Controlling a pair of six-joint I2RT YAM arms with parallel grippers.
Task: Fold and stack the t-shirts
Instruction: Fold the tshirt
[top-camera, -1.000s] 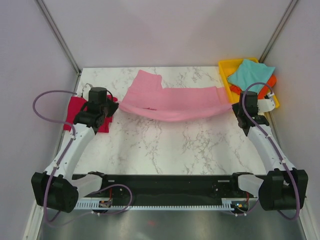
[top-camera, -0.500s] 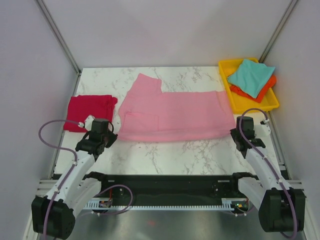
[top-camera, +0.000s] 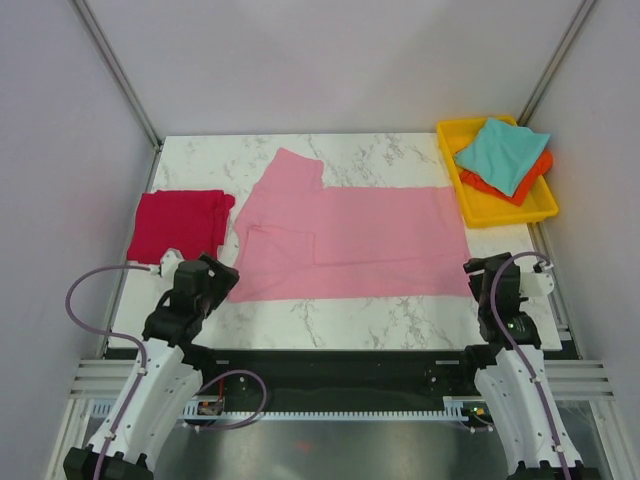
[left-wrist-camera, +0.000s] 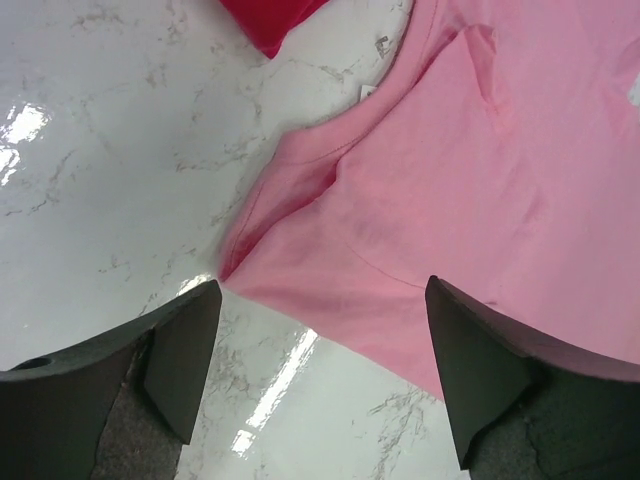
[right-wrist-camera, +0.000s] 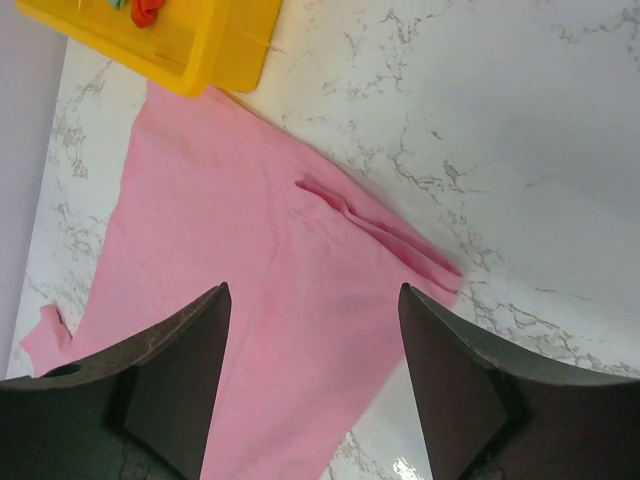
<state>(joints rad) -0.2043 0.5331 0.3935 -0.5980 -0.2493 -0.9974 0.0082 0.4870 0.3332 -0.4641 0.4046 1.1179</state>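
Note:
The light pink t-shirt (top-camera: 345, 240) lies flat across the middle of the table, one sleeve pointing to the back left. My left gripper (top-camera: 216, 276) hovers open just off its near left corner (left-wrist-camera: 300, 250), with nothing between the fingers. My right gripper (top-camera: 481, 279) stands open over the near right corner (right-wrist-camera: 400, 250), also holding nothing. The crimson red t-shirt (top-camera: 178, 225) lies folded at the left. The teal t-shirt (top-camera: 503, 150) lies on the orange one (top-camera: 532, 178) in the tray.
The yellow tray (top-camera: 500, 212) stands at the back right, close to the pink shirt's right edge. Bare marble (top-camera: 340, 315) runs between the shirt's near hem and the arm bases. Grey walls close in the left, back and right sides.
Both grippers drew the pink shirt toward the near edge, laid it flat, then opened and let go of its corners. The arms have pulled back toward their bases.

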